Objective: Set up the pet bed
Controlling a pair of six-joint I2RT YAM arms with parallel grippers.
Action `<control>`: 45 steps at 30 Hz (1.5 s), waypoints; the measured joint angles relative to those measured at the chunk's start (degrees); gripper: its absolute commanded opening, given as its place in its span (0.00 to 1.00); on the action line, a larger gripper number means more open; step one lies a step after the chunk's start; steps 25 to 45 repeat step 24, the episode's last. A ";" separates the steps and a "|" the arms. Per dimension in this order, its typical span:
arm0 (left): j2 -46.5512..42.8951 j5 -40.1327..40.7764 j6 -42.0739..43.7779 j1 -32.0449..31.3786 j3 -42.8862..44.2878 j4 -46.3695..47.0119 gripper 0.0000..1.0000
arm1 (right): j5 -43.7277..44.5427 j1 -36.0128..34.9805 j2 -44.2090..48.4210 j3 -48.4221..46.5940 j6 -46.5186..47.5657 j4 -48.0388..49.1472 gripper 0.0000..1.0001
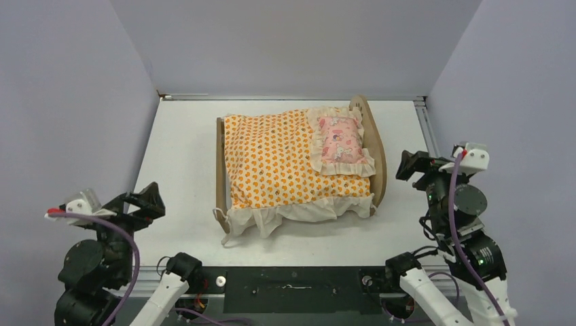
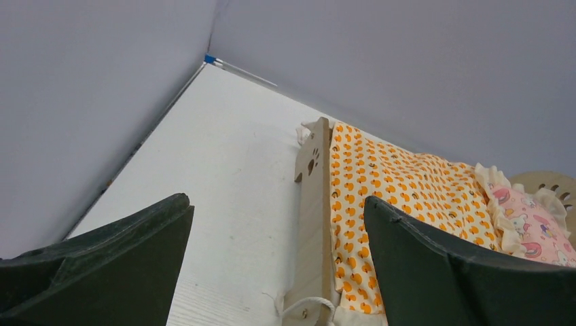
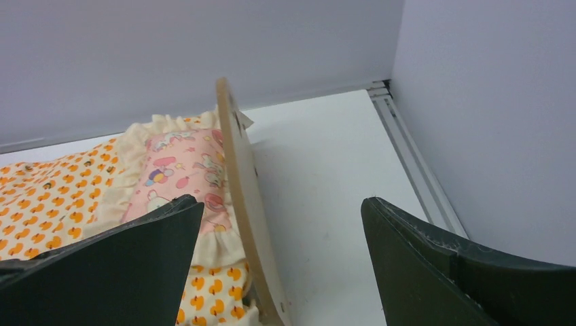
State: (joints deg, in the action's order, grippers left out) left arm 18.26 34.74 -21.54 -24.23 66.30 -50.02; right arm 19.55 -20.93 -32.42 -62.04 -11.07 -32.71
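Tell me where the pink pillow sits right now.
In the top view, the pink pillow lies right of centre on the table, on the right end of the orange cushion, next to the bed's rounded headboard.

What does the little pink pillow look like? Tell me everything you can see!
The pink pillow is small, rectangular and puffy. It looks like soft cloth printed with cartoon animals, with a cream ruffle all round. It lies flat on top of the orange-patterned mattress cushion, at the head end of the pet bed, with its ruffle up against the wooden headboard. Nothing else touches it.
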 measured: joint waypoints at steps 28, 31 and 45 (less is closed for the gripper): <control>-17.75 7.48 1.20 -0.07 -8.13 -4.24 0.96 | 9.33 -0.31 19.30 11.72 -3.61 -6.62 0.90; -17.75 7.48 1.20 -0.07 -8.13 -4.24 0.96 | 9.33 -0.31 19.30 11.72 -3.61 -6.62 0.90; -17.75 7.48 1.20 -0.07 -8.13 -4.24 0.96 | 9.33 -0.31 19.30 11.72 -3.61 -6.62 0.90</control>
